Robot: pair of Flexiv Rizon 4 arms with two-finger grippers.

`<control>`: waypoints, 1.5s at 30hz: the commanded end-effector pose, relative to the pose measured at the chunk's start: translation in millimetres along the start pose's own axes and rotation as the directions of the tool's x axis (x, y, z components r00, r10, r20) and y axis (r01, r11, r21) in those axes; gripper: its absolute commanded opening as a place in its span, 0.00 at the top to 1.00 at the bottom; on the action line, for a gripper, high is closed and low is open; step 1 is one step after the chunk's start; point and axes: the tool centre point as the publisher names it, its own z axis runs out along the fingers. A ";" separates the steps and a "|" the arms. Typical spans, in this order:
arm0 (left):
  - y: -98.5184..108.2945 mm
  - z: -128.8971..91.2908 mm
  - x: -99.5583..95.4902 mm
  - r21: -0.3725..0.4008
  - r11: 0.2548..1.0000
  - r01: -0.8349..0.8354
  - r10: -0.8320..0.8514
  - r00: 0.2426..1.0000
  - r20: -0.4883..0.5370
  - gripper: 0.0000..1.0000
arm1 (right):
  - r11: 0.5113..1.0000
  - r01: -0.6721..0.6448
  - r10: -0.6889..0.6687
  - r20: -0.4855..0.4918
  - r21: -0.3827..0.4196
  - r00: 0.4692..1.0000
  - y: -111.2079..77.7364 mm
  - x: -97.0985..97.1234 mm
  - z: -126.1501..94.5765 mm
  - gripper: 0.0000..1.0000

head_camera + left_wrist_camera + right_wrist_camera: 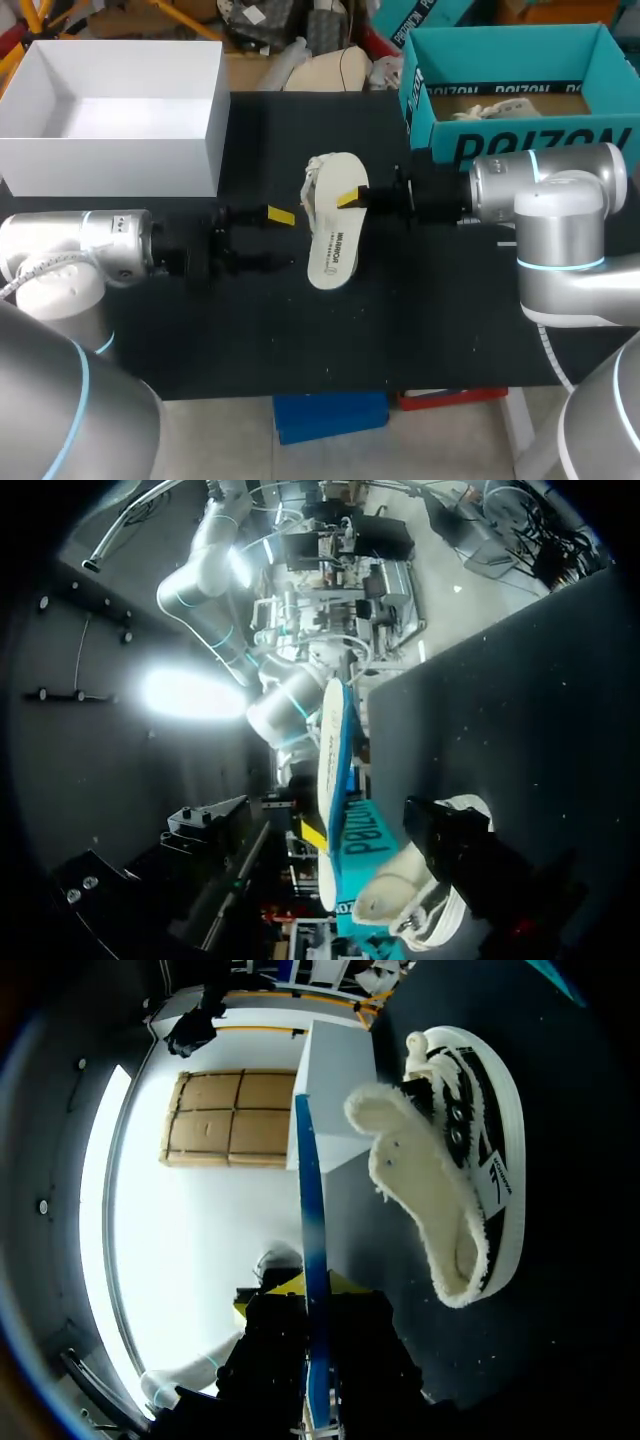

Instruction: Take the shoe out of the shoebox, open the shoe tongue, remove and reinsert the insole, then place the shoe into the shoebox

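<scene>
My right gripper [352,198] is clamped on the insole [333,240], pinching it by one long edge and holding it flat, white face up. The shoe [316,185] stands upright on the counter [200,330] directly beneath it. From above, only its laces and fleecy collar show past the insole's edge on my left arm's side. The insole's long axis runs near to far across the counter, roughly in line with the shoe and square to both arms.

In the right wrist view the shoe's fleece-lined opening faces up toward that gripper, so I judge the insole must tip down and slide in lengthways. My left gripper [275,240] sits just beside the shoe on the opposite side, fingers apart and empty. It is well placed to steady the shoe or hold the tongue open.

The white shoebox [110,165] and the teal shoebox [520,140] stand well apart at the far corners, out of the way.
</scene>
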 end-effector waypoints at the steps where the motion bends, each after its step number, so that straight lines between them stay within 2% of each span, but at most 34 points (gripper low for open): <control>1: 2.1 16.0 8.1 -0.034 0.999 -0.013 0.015 0.997 0.069 0.05 | 1.000 0.000 0.000 0.001 -0.003 1.000 -0.7 -0.1 1.2 1.00; 6: 9.4 29.9 8.1 -0.044 0.999 -0.017 0.021 0.997 0.075 0.19 | 1.000 0.000 0.000 0.001 -0.003 1.000 -0.7 -0.1 1.2 1.00; 8: 12.2 35.9 6.6 -0.050 0.999 -0.019 0.024 0.996 0.082 0.27 | 1.000 0.000 0.000 0.001 -0.003 1.000 -0.7 -0.1 1.2 1.00; 10: 14.4 42.0 5.1 -0.049 0.999 -0.021 0.026 0.995 0.093 0.29 | 1.000 0.000 0.000 0.001 -0.003 1.000 -0.7 -0.1 1.2 1.00; 14: 18.9 56.6 4.5 -0.040 0.999 -0.024 0.028 0.995 0.094 0.26 | 1.000 0.000 0.000 0.001 -0.003 1.000 -0.7 -0.1 1.2 1.00; 17: 20.2 65.5 4.4 -0.035 0.999 -0.031 0.034 0.995 0.093 0.29 | 1.000 0.000 0.000 0.001 -0.003 1.000 -0.7 -0.1 1.2 1.00; 18: 21.0 67.9 4.6 -0.035 0.999 -0.031 0.034 0.995 0.094 0.31 | 1.000 0.000 0.000 0.001 -0.003 1.000 -0.7 -0.1 1.2 1.00; 20: 22.6 72.0 4.7 -0.039 0.999 -0.032 0.036 0.995 0.094 0.43 | 1.000 0.000 0.000 0.001 -0.003 1.000 -0.7 -0.1 1.2 1.00; 22: 23.7 74.2 4.6 -0.045 0.998 -0.033 0.037 0.995 0.095 0.52 | 1.000 0.000 0.000 0.001 -0.003 1.000 -0.7 -0.1 1.2 1.00; 24: 24.6 75.7 3.3 -0.049 0.998 -0.034 0.039 0.994 0.099 0.57 | 1.000 0.000 0.000 0.001 -0.003 1.000 -0.7 -0.1 1.2 1.00; 28: 26.2 76.8 2.4 -0.057 0.998 -0.033 0.039 0.994 0.105 0.60 | 1.000 0.000 0.000 0.001 -0.003 1.000 -0.7 -0.1 1.2 1.00; 31: 27.5 77.5 2.4 -0.059 0.998 -0.032 0.039 0.993 0.107 0.69 | 1.000 0.000 0.000 0.001 -0.003 1.000 -0.7 -0.1 1.2 1.00; 35: 28.0 81.9 2.7 -0.054 0.998 -0.038 0.044 0.994 0.104 0.70 | 1.000 0.000 0.000 0.001 -0.003 1.000 -0.7 -0.1 1.2 1.00; 38: 27.6 84.7 1.3 -0.052 0.998 -0.040 0.045 0.994 0.104 0.80 | 1.000 0.000 0.000 0.001 -0.003 1.000 -0.7 -0.1 1.2 1.00; 39: 28.3 85.9 0.8 -0.053 0.998 -0.038 0.043 0.994 0.105 0.93 | 1.000 0.000 0.000 0.001 -0.003 1.000 -0.7 -0.1 1.2 1.00; 40: 28.8 86.7 0.3 -0.055 0.998 -0.037 0.042 0.993 0.106 1.00 | 1.000 0.000 0.000 0.001 -0.003 1.000 -0.7 -0.1 1.2 1.00; 45: 29.0 88.2 -1.7 -0.061 0.998 -0.031 0.036 0.995 0.093 1.00 | 1.000 0.000 0.000 0.001 -0.003 1.000 -0.7 -0.1 1.2 1.00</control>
